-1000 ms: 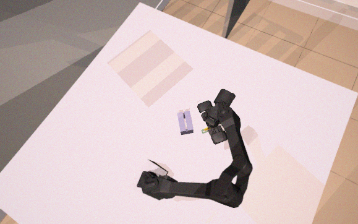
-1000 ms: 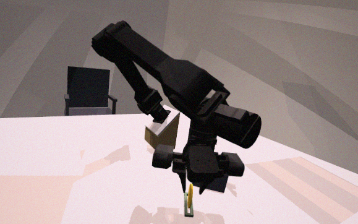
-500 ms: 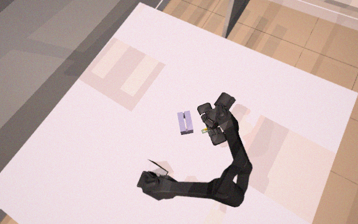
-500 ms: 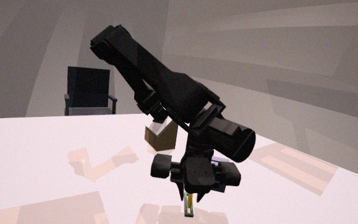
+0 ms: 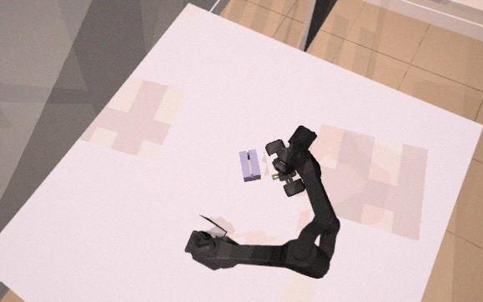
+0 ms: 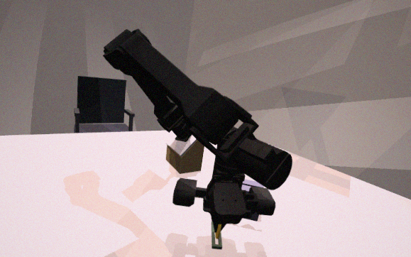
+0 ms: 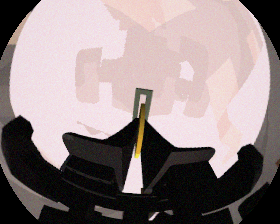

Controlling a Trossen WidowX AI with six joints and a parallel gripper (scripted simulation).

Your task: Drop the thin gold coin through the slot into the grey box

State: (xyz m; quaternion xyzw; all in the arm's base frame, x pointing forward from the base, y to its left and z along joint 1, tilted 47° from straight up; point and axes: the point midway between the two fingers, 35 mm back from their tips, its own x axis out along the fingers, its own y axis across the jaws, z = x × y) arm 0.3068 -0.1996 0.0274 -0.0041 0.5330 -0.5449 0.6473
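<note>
The gold coin (image 5: 277,174) (image 6: 218,231) (image 7: 141,135) stands on edge, leaning slightly, in the dark-green holder (image 5: 274,178) (image 6: 216,247) (image 7: 143,91). My gripper (image 6: 220,226) (image 7: 139,121) points down over the holder, its fingers closed together around the coin's upper part. The coin shows as a thin gold strip between the fingertips in the wrist view; the fingers hide part of it. The slotted box (image 5: 245,167) (image 6: 252,183) looks pale violet on top, with its slot running lengthwise. It stands to the left of the holder in the top view and is mostly hidden behind the gripper in the exterior view.
The arm (image 5: 321,192) (image 6: 176,74) bends round from its base (image 5: 207,250) at the lower left in the top view. A brown angular block (image 6: 187,160) shows at the arm's base in the exterior view. A dark chair (image 6: 101,101) stands beyond the white table (image 5: 140,188).
</note>
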